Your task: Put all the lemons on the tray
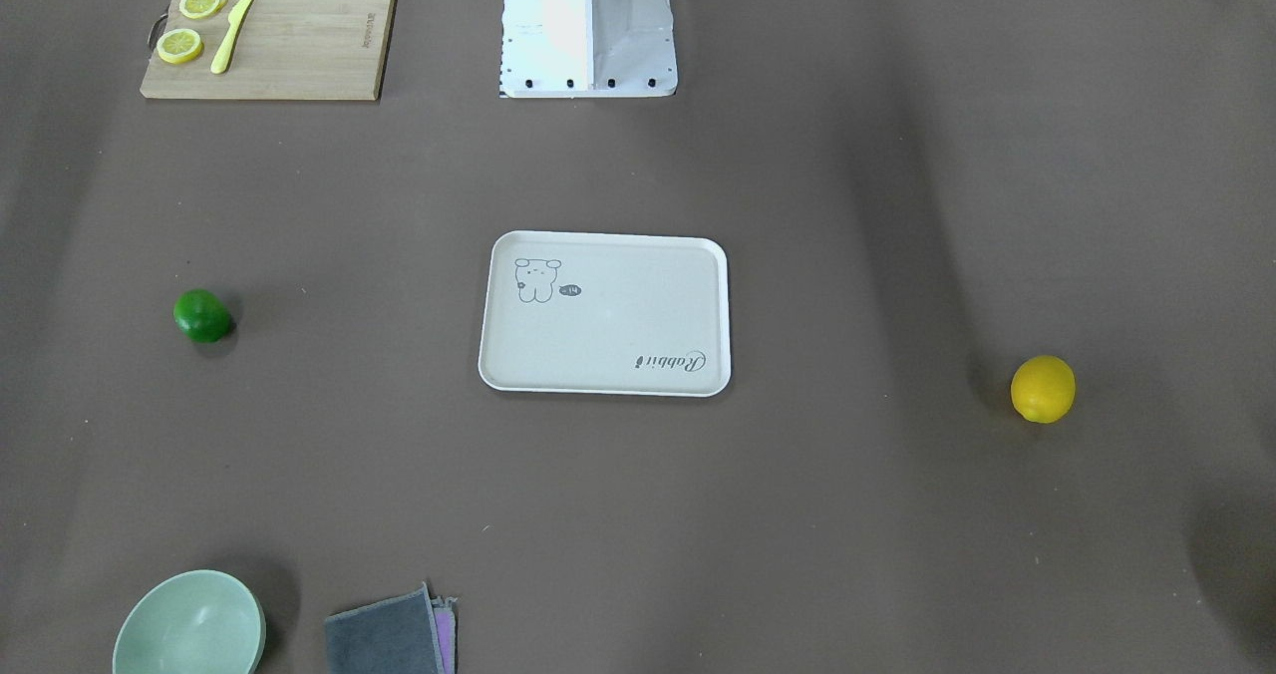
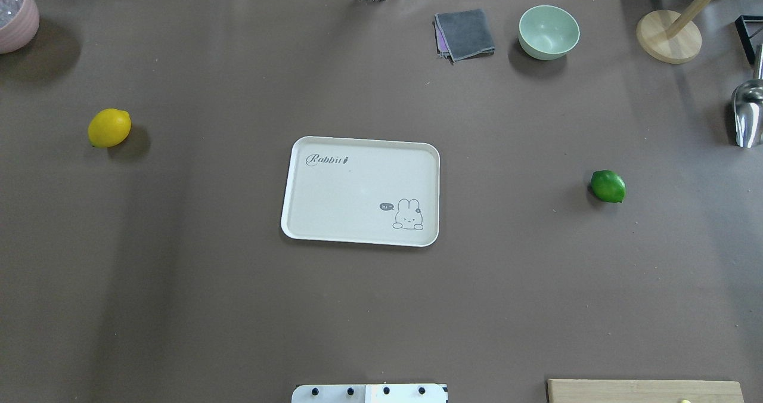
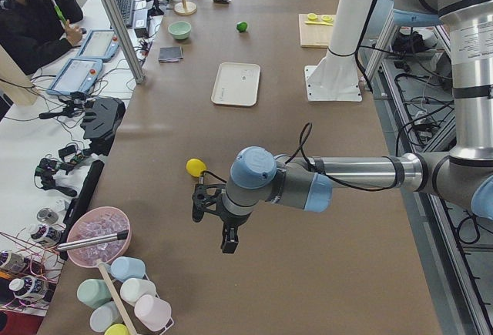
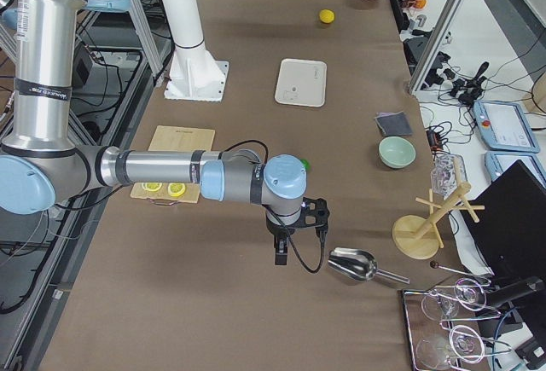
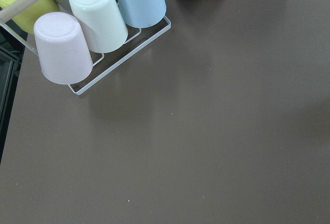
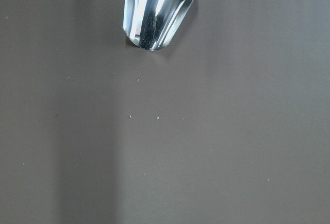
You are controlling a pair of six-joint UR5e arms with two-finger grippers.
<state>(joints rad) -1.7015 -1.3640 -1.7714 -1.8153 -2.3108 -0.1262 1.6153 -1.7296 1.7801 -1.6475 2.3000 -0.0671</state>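
Observation:
The cream tray [image 2: 357, 194] lies bare at the table's middle, also in the front view [image 1: 608, 325]. The yellow lemon [image 2: 109, 127] sits on the table far to the tray's left in the top view. The green lemon [image 2: 608, 186] sits far to its right in the top view. My left gripper [image 3: 229, 239] hangs over the table's left end beyond the yellow lemon [image 3: 196, 167]. My right gripper [image 4: 281, 256] hangs over the right end near the green lemon [image 4: 300, 165]. Both are open.
A cutting board [image 1: 299, 41] with lemon slices and a yellow knife lies by the robot base [image 1: 588, 26]. A green bowl [image 2: 548, 31], grey cloth [image 2: 465, 33] and wooden stand [image 2: 667, 36] line the far edge. A metal scoop [image 6: 157, 7] lies at the right end, a cup rack [image 5: 98, 23] at the left.

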